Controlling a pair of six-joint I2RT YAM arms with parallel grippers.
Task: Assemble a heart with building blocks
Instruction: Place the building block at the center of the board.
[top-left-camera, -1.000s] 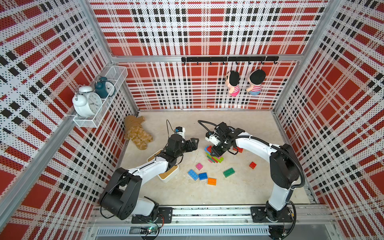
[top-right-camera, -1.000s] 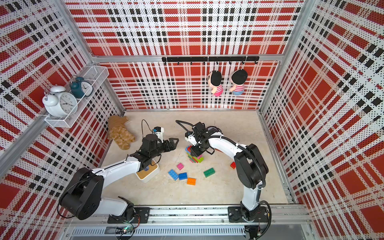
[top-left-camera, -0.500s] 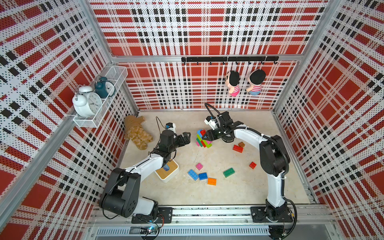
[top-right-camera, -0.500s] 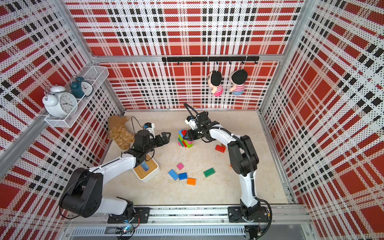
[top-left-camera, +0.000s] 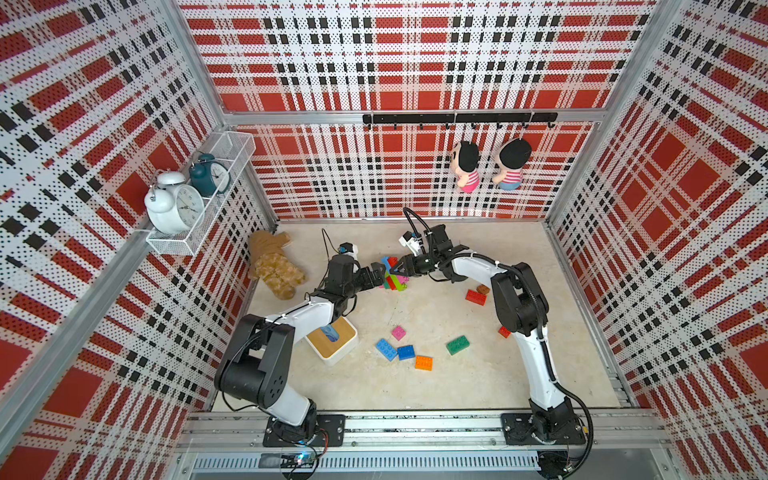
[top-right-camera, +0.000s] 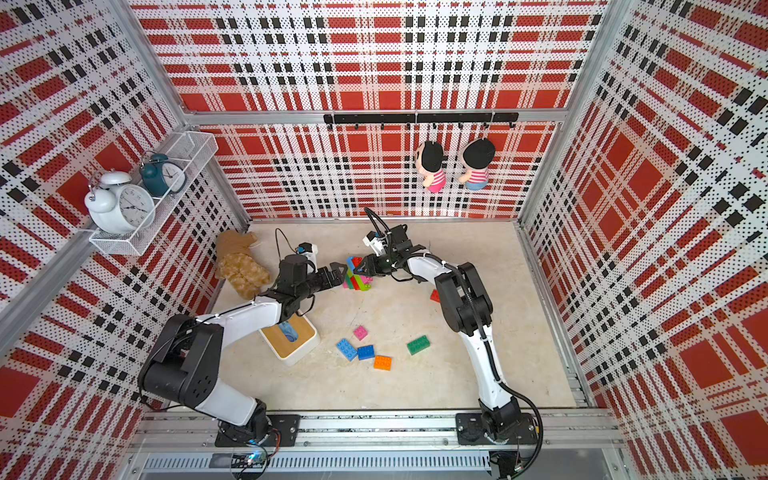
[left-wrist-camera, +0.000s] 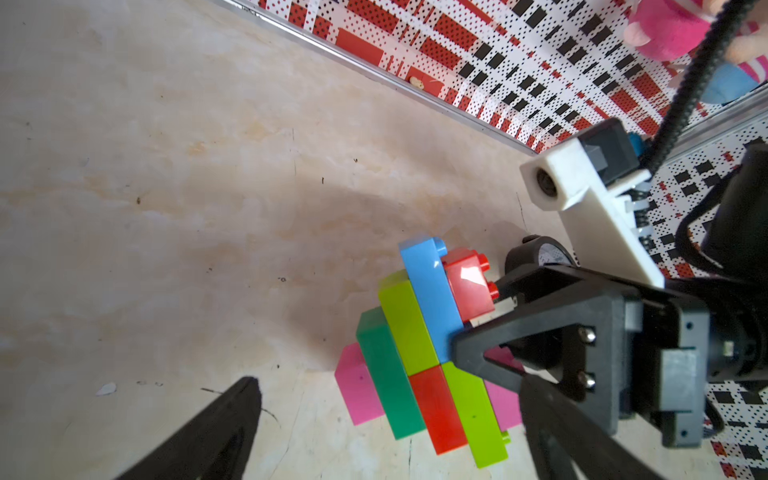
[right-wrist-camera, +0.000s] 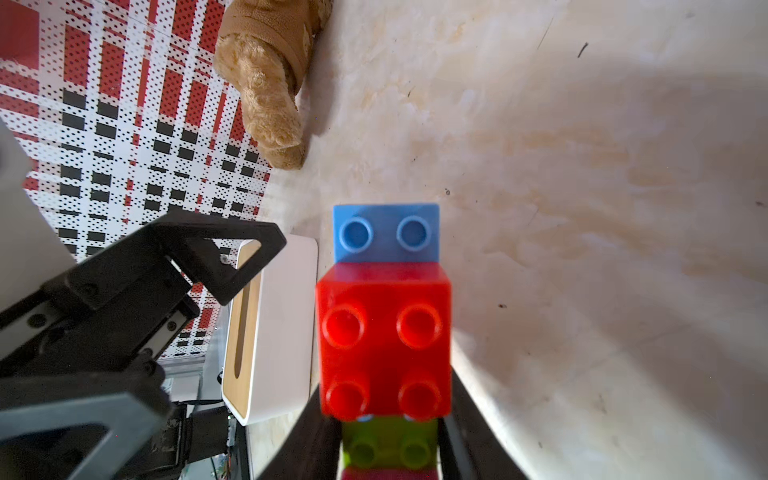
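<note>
Plastic block cluster (top-left-camera: 392, 276) (red, blue, lime, green and pink, pressed together) is at the back-centre of the table (top-left-camera: 436, 395), between your two grippers. Your right gripper (top-left-camera: 402, 268) has its jaws closed on the studded end. The right wrist view shows its fingers (right-wrist-camera: 473, 444) flanking the lime brick (right-wrist-camera: 386, 453) under the red brick (right-wrist-camera: 384, 340). Your left gripper (top-right-camera: 337, 274) is spread wide and empty, tips just beside the cluster's other end. Can't tell whether the cluster rests on the table or hangs just off it.

Risks as I read them:
- The grip is at one end only, so the cluster could pivot or drop if you loosen before the left jaws close.
- If the left finger (left-wrist-camera: 224, 424) comes in off-line, it could shove the end pink brick (left-wrist-camera: 357, 390) and pop a joint.
- Two sets of fingers are crowded in one spot. Watch for a clash.
- The spare pink brick (top-left-camera: 398, 332), orange brick (top-left-camera: 424, 363) and green brick (top-left-camera: 457, 345) lie well apart toward the front.
- The tissue box (top-left-camera: 332, 340) sits partly under your left forearm, so a low sweep could clip it.
</note>
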